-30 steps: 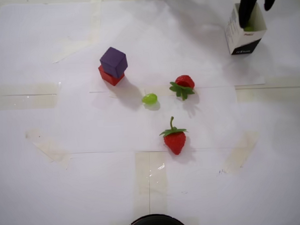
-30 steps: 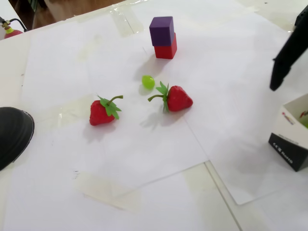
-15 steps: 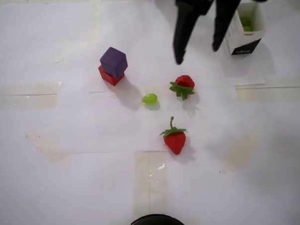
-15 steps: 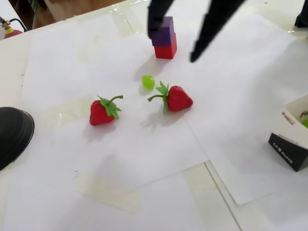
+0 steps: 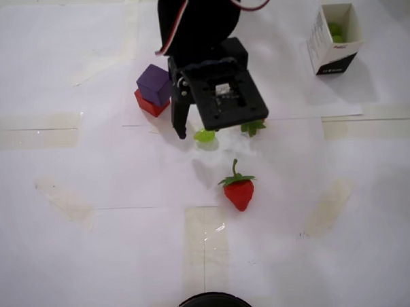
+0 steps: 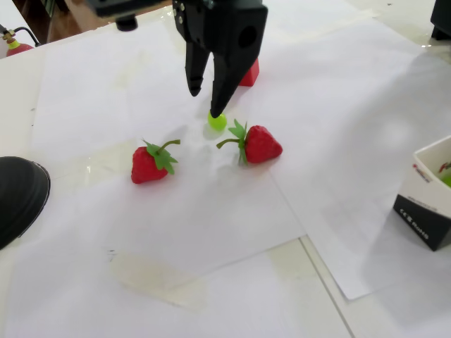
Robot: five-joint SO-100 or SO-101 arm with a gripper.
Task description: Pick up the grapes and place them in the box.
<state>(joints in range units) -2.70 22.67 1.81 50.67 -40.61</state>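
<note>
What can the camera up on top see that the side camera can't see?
Only the overhead view shows the purple cube on the red one, and green grapes inside the box; the arm hides most of one strawberry there. Only the fixed view shows that strawberry whole, plus the gripper fingers spread, one tip just above the loose grape. Both share the loose grape, the other strawberry and the box.

Box: small white print on black base band, small red mark on white wall above band; both too small and blurred to read in fixed view. Same box in overhead view: print on band equally illegible. No other text, label or number visible.
</note>
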